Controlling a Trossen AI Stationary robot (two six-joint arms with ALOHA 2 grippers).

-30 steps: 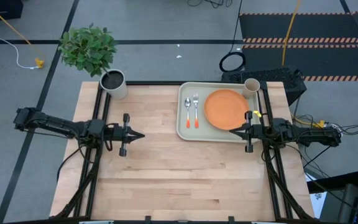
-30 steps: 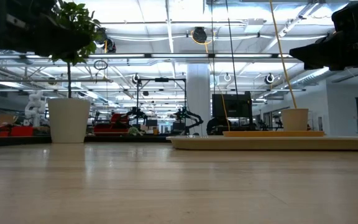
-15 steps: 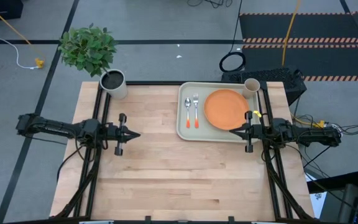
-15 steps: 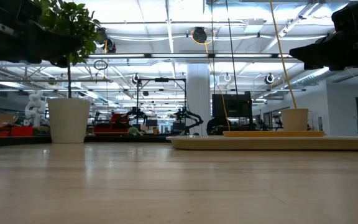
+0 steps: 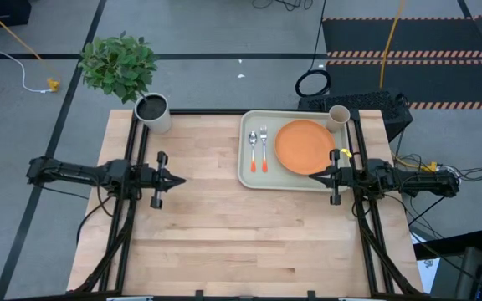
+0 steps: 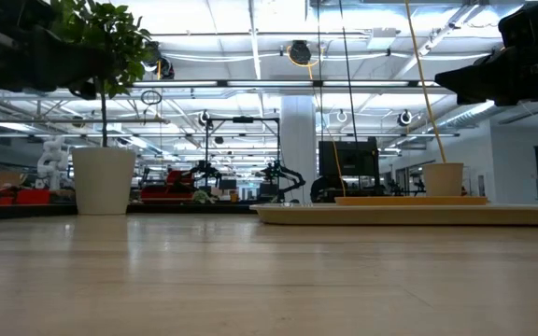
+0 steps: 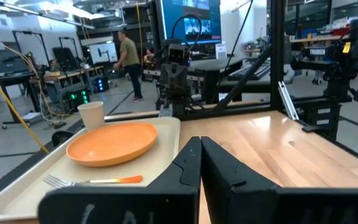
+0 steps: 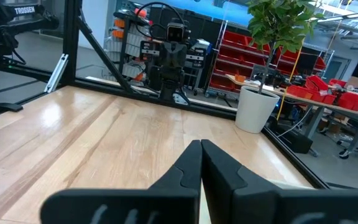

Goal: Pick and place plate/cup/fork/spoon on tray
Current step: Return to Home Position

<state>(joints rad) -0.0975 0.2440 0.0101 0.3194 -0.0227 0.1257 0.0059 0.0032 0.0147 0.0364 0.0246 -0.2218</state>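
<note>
The pale tray [image 5: 246, 171] lies at the table's far right. On it rest the orange plate [image 5: 303, 146], the beige cup [image 5: 339, 114] upright in the far right corner, and the spoon [image 5: 252, 149] and fork [image 5: 264, 149] side by side at its left end. The left wrist view shows the plate [image 7: 112, 142], cup [image 7: 91, 115] and fork [image 7: 92, 181]. My left gripper [image 5: 181, 180] is shut and empty above the table's left half. My right gripper [image 5: 311, 176] is shut and empty above the tray's near edge by the plate.
A light pot with dark soil [image 5: 152, 110] stands at the table's far left corner, with a leafy plant [image 5: 118, 64] beyond it. Bare wood lies between the two grippers and toward the near edge [image 5: 241, 251]. People and equipment show in the room beyond the table.
My left gripper has drawn back toward the table's left edge, staying shut and level. The things on the tray have kept still.
</note>
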